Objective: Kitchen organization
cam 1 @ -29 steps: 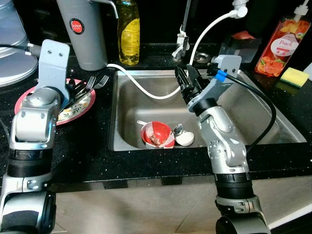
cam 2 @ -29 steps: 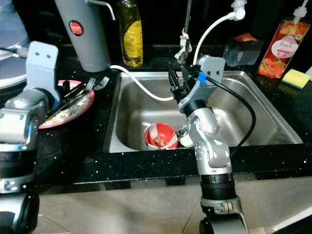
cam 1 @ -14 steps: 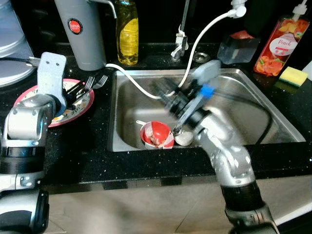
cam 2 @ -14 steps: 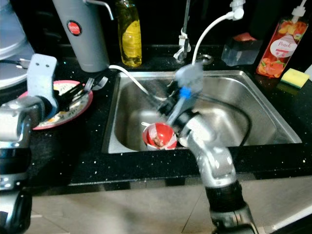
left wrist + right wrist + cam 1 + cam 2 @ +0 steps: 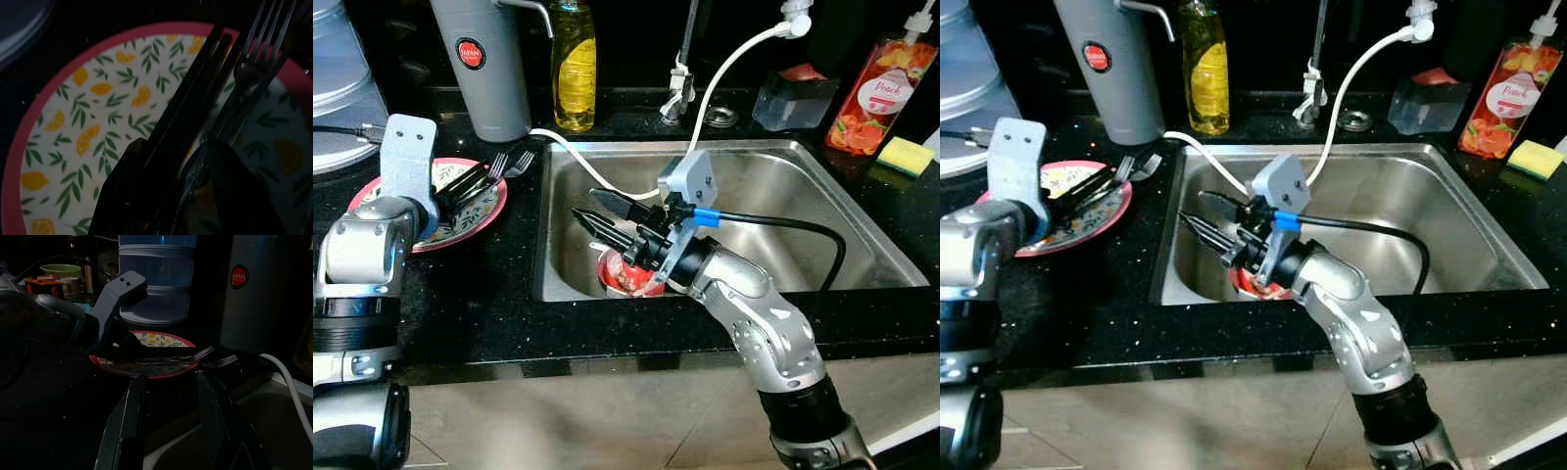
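A pink-rimmed lemon-print plate [image 5: 480, 211] sits on the black counter left of the sink. My left gripper [image 5: 460, 184] rests over it, shut on two forks [image 5: 512, 162] whose tines stick out past the plate's far edge; the wrist view shows a fork [image 5: 254, 63] running between the black fingers [image 5: 127, 196]. My right gripper [image 5: 590, 210] hangs open above the sink [image 5: 822, 196], pointing left toward the plate, nothing between its fingers [image 5: 129, 431]. Beneath it a red bowl [image 5: 625, 282] lies on the sink floor, partly hidden by the wrist.
A grey flask [image 5: 484, 69] and a yellow soap bottle [image 5: 573, 64] stand behind the plate. A white hose [image 5: 597, 171] curves from the tap [image 5: 681, 78] across the sink's left corner. A peach bottle [image 5: 876, 98], a sponge [image 5: 906, 155] and a clear box [image 5: 790, 93] stand at back right.
My right arm swung from the back of the sink near the tap down and left, and its open fingers now point left above the red bowl. The left arm moved lower.
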Controlling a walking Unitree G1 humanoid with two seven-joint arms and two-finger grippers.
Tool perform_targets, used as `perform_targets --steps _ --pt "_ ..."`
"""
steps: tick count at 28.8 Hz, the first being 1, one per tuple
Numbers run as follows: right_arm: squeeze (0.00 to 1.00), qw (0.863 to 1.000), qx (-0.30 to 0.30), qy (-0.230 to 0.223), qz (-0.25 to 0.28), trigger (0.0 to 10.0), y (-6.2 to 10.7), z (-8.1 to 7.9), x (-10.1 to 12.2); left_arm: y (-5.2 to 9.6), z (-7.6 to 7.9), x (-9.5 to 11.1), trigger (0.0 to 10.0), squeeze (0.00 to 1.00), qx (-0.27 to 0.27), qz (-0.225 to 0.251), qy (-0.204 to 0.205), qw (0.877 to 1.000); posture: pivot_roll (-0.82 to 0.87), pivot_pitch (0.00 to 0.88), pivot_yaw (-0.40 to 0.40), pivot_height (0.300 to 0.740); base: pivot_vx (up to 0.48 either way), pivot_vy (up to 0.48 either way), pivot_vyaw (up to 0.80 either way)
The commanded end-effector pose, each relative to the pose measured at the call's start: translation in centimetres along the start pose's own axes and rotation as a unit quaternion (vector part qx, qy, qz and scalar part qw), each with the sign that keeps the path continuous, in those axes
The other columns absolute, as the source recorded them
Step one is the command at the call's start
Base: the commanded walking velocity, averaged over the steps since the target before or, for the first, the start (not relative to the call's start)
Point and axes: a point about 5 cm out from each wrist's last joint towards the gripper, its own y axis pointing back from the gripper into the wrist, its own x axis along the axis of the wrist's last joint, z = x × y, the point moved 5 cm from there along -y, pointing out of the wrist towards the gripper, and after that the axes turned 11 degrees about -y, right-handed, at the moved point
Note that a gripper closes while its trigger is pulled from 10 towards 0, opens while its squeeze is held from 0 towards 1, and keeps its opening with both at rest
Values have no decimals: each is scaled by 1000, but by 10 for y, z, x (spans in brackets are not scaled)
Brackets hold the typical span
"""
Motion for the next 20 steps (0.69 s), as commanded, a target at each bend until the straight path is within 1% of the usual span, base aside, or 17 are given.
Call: perform_targets --steps 1,2,3,4,5,6,7,9,10,11,12,13,15,16,17,20 --pt "0 1000 -4 -1 -2 10000 3 2 1 -1 -9 -12 10000 0 17 -21 -24 999 222 0 -9 740 0 0 0" --pt "0 1000 -4 -1 -2 10000 3 2 1 -1 -9 -12 10000 0 17 -21 -24 999 222 0 -9 740 0 0 0" --pt "0 1000 -7 -3 2 10000 2 2 2 -2 -11 -15 9373 0 22 -26 -34 999 222 0 -9 740 0 0 0" --pt "0 1000 -7 -3 2 10000 2 2 2 -2 -11 -15 9373 0 22 -26 -34 999 222 0 -9 740 0 0 0" --pt "0 1000 -8 -4 3 10000 2 2 3 -2 -11 -16 8941 0 21 -29 -34 999 222 0 -9 740 0 0 0" --pt "0 1000 -8 -4 3 10000 2 2 3 -2 -11 -16 8941 0 21 -29 -34 999 222 0 -9 740 0 0 0" --pt "0 1000 -9 -5 4 10000 3 2 3 -2 -9 -19 8118 0 19 -31 -36 999 223 0 -12 740 0 0 0" --pt "0 1000 -9 -5 4 10000 3 2 3 -2 -9 -20 8118 0 20 -32 -37 999 223 0 -12 740 0 0 0" --pt "0 1000 -9 -5 5 10000 3 2 4 -2 -9 -21 6196 0 19 -33 -40 998 223 0 -12 740 0 0 0" --pt "0 1000 -9 -5 6 10000 3 3 4 -2 -8 -22 5412 0 19 -33 -43 998 224 0 -14 740 0 0 0" --pt "0 1000 -9 -5 6 10000 3 3 4 -2 -8 -22 5412 0 19 -33 -43 998 224 0 -14 740 0 0 0" --pt "0 1000 -9 -5 6 10000 3 3 4 -3 -8 -22 4235 0 19 -33 -45 998 224 0 -14 740 0 0 0" --pt "0 1000 -10 -5 8 10000 2 3 5 -3 -9 -21 667 0 22 -31 -51 998 224 0 -14 740 0 0 0" --pt "0 1000 -10 -5 8 10000 2 3 5 -3 -9 -21 667 0 22 -31 -51 998 224 0 -14 740 0 0 0" --pt "0 1000 -11 -5 9 10000 2 3 5 -3 -9 -21 0 0 24 -28 -55 998 224 0 -14 740 0 0 0" --pt "0 1000 -13 -5 9 10000 2 4 5 -2 -8 -17 0 0 25 -20 -61 998 224 0 -16 740 0 0 0"
